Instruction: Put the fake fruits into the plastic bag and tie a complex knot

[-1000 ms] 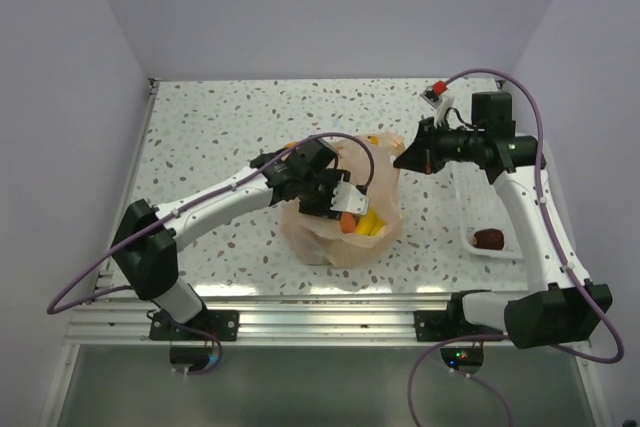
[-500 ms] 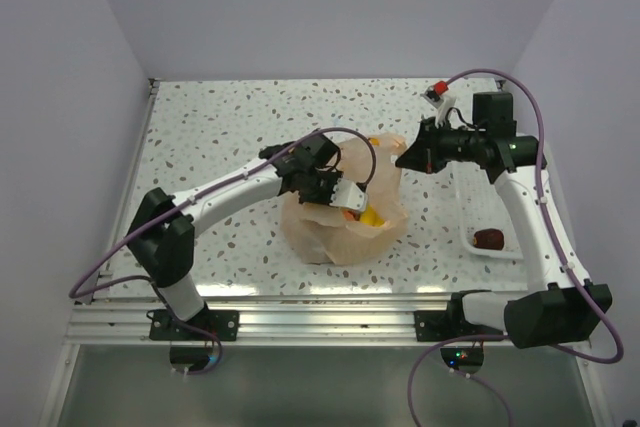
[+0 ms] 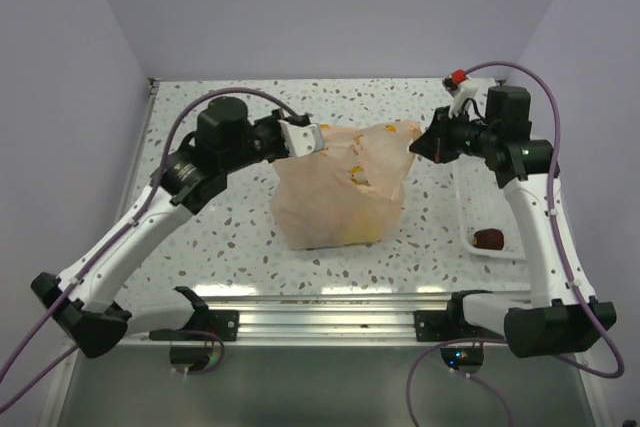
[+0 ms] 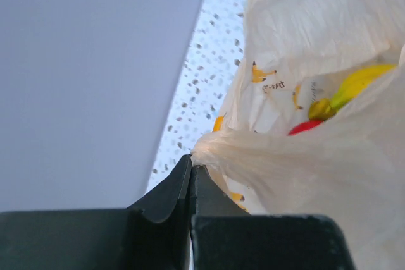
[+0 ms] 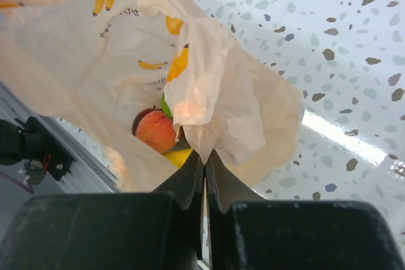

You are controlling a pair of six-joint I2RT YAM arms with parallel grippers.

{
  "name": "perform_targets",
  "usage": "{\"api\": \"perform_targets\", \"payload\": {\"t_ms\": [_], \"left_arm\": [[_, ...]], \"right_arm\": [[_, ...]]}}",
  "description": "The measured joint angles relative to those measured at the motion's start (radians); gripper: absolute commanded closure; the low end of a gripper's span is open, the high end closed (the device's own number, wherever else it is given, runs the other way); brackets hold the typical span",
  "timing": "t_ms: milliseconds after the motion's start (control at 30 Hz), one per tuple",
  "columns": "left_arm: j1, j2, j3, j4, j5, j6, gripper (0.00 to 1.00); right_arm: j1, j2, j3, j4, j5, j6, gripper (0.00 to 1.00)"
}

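The plastic bag (image 3: 335,197) stands mid-table, pale peach with banana prints, its top pulled wide between both arms. My left gripper (image 3: 318,137) is shut on the bag's left handle; the left wrist view shows the jaws (image 4: 192,165) pinching a bunch of that plastic (image 4: 297,169). My right gripper (image 3: 420,144) is shut on the right handle, with film gathered at the jaws (image 5: 205,156). Fake fruits lie inside: an orange piece (image 5: 156,130), a green one (image 5: 166,105), a yellow banana (image 4: 361,80) and a red piece (image 4: 305,127). No knot is in view.
A white basket (image 3: 468,239) sits at the table's right edge under the right arm, with a dark maroon fruit (image 3: 489,238) in it. Walls close the table on the left, back and right. The aluminium rail (image 3: 320,312) runs along the near edge.
My left gripper came out of the bag's mouth, shut on the left handle and swung up and left, stretching the bag. The right gripper shifted slightly, still holding its handle.
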Motion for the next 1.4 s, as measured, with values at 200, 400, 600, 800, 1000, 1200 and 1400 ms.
{"api": "perform_targets", "payload": {"t_ms": [200,400,600,800,1000,1200,1400], "left_arm": [[0.035,-0.153,-0.049,0.108,0.000,-0.083,1.00],[0.082,-0.205,-0.114,0.122,-0.002,-0.107,1.00],[0.120,-0.261,-0.209,0.118,-0.032,-0.148,1.00],[0.233,-0.214,-0.219,0.122,-0.095,-0.285,1.00],[0.364,-0.071,-0.219,0.106,-0.074,-0.449,1.00],[0.420,0.069,-0.252,0.097,0.003,-0.585,1.00],[0.470,0.210,-0.290,0.101,0.087,-0.657,1.00]], "right_arm": [[-0.008,0.011,0.111,0.003,0.056,0.027,1.00],[-0.013,-0.031,0.158,0.006,0.064,0.018,1.00],[-0.013,-0.087,0.076,0.037,0.094,-0.107,1.00],[-0.013,-0.222,-0.098,0.150,0.093,-0.235,1.00],[-0.013,-0.378,-0.273,0.246,0.051,-0.424,1.00],[-0.012,-0.510,-0.459,0.263,-0.027,-0.673,1.00],[-0.010,-0.625,-0.655,0.212,-0.087,-0.906,1.00]]}}
